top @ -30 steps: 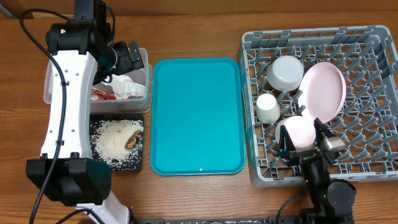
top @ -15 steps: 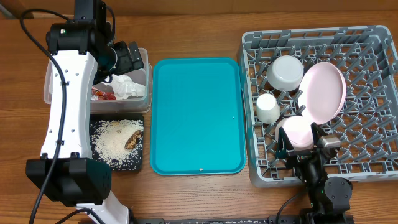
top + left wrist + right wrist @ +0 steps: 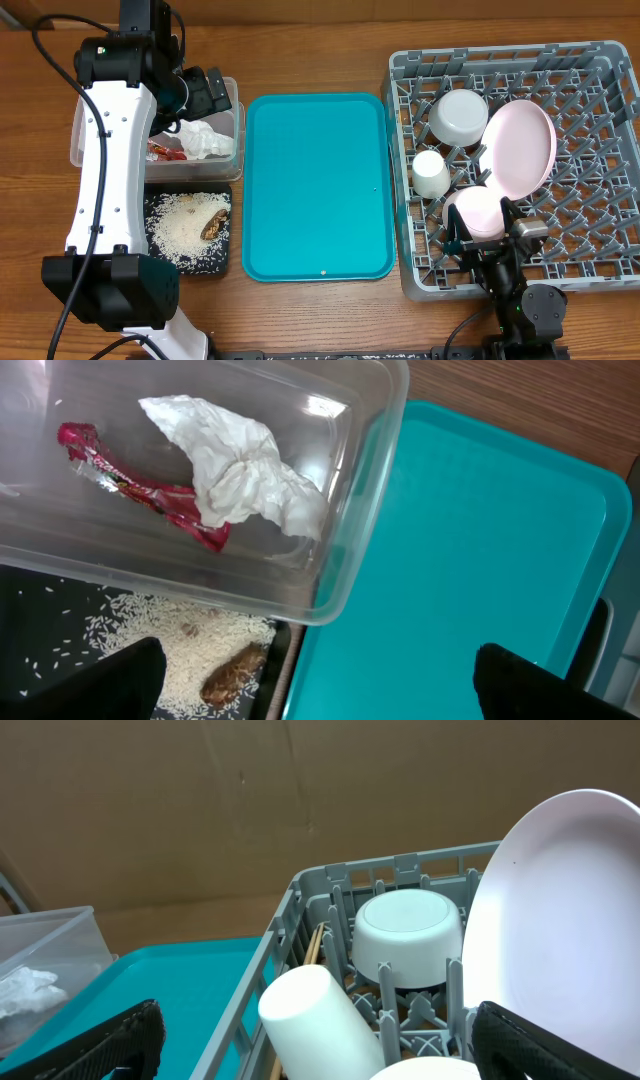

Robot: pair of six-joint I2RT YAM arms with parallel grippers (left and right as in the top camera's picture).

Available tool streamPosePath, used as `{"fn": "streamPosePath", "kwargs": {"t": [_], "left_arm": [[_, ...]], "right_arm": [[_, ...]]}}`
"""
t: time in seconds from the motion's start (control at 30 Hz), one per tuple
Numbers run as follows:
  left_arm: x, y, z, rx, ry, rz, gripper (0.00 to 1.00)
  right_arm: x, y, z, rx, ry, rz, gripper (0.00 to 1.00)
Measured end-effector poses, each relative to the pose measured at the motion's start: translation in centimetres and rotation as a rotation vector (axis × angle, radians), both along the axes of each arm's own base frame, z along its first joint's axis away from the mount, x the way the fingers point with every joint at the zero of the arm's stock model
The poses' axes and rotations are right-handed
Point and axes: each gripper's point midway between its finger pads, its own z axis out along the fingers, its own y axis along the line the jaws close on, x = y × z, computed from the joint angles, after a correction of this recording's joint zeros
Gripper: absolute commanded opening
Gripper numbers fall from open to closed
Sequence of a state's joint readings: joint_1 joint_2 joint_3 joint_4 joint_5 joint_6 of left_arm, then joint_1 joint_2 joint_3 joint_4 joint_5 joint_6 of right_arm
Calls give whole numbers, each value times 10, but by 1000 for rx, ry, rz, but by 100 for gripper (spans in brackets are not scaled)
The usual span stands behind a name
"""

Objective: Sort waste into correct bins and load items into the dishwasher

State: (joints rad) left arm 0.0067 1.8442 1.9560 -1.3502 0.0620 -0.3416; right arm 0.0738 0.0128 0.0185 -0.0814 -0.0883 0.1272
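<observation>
The clear tub holds the red wrapper and the white napkin; both also show in the left wrist view, wrapper and napkin. The black tray holds rice and a brown chunk. The grey rack holds the pink plate on edge, the whitish bowl, the white cup and the small pink bowl. My left gripper is open and empty above the tub's right end. My right gripper is open and empty over the rack's front, by the small pink bowl.
A teal serving tray lies between the bins and the rack, with nothing on it. The left arm's white links run along the table's left side over the tub. The rack's right half has bare pegs.
The right gripper has dipped very slightly at the rack's front. The left arm and all objects have stayed put.
</observation>
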Motion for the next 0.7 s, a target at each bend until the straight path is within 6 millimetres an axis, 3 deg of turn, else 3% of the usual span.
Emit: {"fn": "streamPosePath", "kwargs": {"t": [0.57,0.7], "left_arm": [[0,0,0,0,-1,-1,100],[-6,-2,14,3,-35,-6,100]], "right_arm": [[0,0,0,0,1,0,100],[0,0,0,0,1,0,100]]}}
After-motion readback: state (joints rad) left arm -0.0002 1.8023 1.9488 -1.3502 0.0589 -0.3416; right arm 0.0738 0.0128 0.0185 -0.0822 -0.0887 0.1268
